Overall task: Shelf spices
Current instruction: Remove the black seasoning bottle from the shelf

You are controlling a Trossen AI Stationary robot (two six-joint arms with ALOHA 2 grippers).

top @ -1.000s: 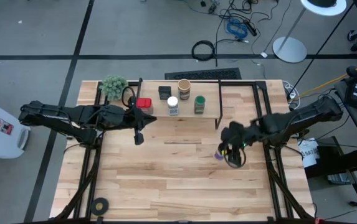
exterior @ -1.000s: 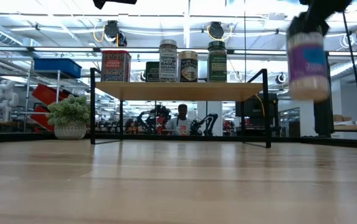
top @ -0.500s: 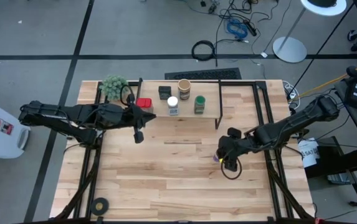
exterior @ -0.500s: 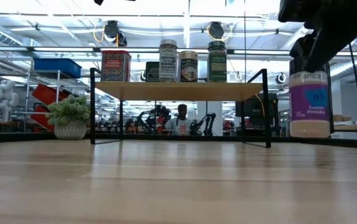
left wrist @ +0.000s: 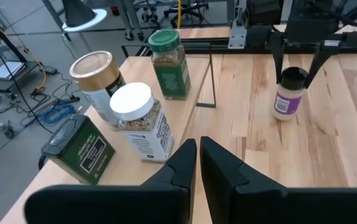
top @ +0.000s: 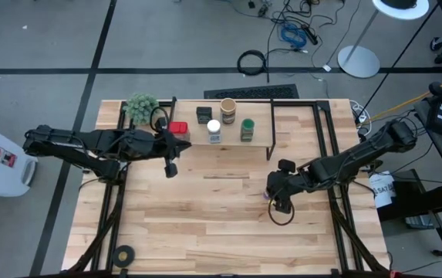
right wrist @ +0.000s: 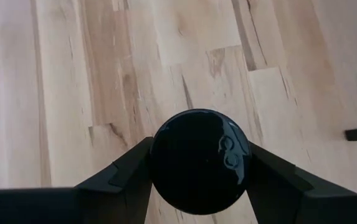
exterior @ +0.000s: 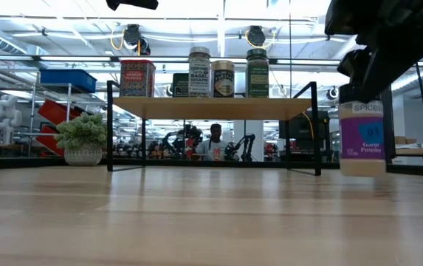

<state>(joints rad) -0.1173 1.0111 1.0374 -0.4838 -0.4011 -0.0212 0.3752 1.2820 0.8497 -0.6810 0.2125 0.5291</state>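
The garlic jar point(exterior: 362, 137) hangs upright above the table point(top: 205, 216), out in front of the shelf point(exterior: 211, 108) and off its right end; it has a black lid, a purple label and pale powder inside. The right gripper point(right wrist: 198, 163) holds it from above, a finger on either side of the lid. It looks light and rigid; smooth sides and a glossy cap could slip, so a hold at the lid's rim or just under it seems safest; a tall narrow body may tip if set down crooked. Its base hangs clear of the wood. On the shelf top stand the red tin point(top: 177, 128), dark tin point(top: 203, 114), white-lidded jar point(top: 214, 129), tan cylinder point(top: 227, 107) and green-lidded jar point(top: 247, 126). The left gripper point(left wrist: 198, 163) hovers, fingers closed and empty, by the red tin; that tin is out of its wrist view.
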